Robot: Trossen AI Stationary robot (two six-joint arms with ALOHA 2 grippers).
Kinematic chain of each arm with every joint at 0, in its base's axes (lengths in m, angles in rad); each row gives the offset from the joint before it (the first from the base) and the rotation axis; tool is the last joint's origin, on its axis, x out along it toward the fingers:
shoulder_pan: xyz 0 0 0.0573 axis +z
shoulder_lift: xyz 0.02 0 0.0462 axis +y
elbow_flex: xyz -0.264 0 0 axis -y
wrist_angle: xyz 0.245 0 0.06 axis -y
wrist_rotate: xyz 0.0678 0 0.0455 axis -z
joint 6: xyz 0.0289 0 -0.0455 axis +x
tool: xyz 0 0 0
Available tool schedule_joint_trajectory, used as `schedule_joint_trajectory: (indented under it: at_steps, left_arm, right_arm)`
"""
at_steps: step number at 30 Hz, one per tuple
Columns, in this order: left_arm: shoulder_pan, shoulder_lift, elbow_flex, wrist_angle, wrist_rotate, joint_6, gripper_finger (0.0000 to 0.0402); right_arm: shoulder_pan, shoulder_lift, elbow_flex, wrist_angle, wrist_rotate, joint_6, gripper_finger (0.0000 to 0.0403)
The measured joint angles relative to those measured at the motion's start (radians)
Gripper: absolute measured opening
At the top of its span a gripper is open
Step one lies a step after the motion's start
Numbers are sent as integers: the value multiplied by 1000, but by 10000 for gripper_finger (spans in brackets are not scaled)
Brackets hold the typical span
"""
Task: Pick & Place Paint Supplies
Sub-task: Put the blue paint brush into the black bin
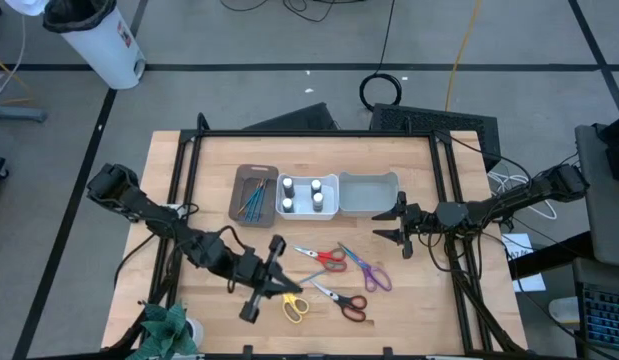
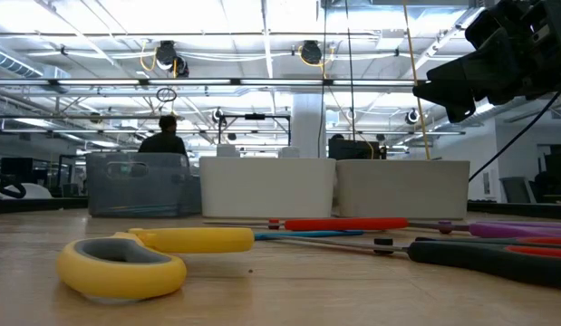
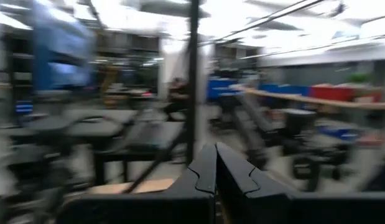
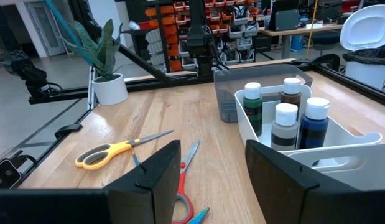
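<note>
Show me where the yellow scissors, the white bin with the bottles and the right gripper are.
yellow scissors (image 1: 294, 307): high view, on the handles.
white bin (image 1: 334, 211): high view, on its right rim.
right gripper (image 1: 398, 222): high view, between its open fingertips.

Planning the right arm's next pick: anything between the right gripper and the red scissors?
Yes. The right gripper is open beside the grey bin; the purple scissors lie between it and the red scissors.

Two dark jointed arms, black throughout.
The left arm (image 1: 179, 235) and right arm (image 1: 509, 200) are built of slim black links with bulkier joints; black cables are run alongside, and flat, angular black fingers (image 4: 148, 180) are fitted.
</note>
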Motion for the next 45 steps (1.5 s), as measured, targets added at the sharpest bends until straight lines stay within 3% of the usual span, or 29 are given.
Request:
schedule_joint_trajectory:
  at_steps: [12, 20, 24, 45]
  left_arm:
    - [4, 0, 0, -97, -608, 148, 0]
    - [5, 0, 0, -124, -845, 229, 0]
    - [4, 0, 0, -121, -900, 282, 0]
    - [23, -13, 0, -192, -900, 287, 1]
  right_arm:
    - [0, 0, 0, 0, 0, 0, 171]
    - [0, 0, 0, 0, 0, 0, 171]
    - [0, 0, 0, 0, 0, 0, 171]
    - [0, 0, 0, 0, 0, 0, 171]
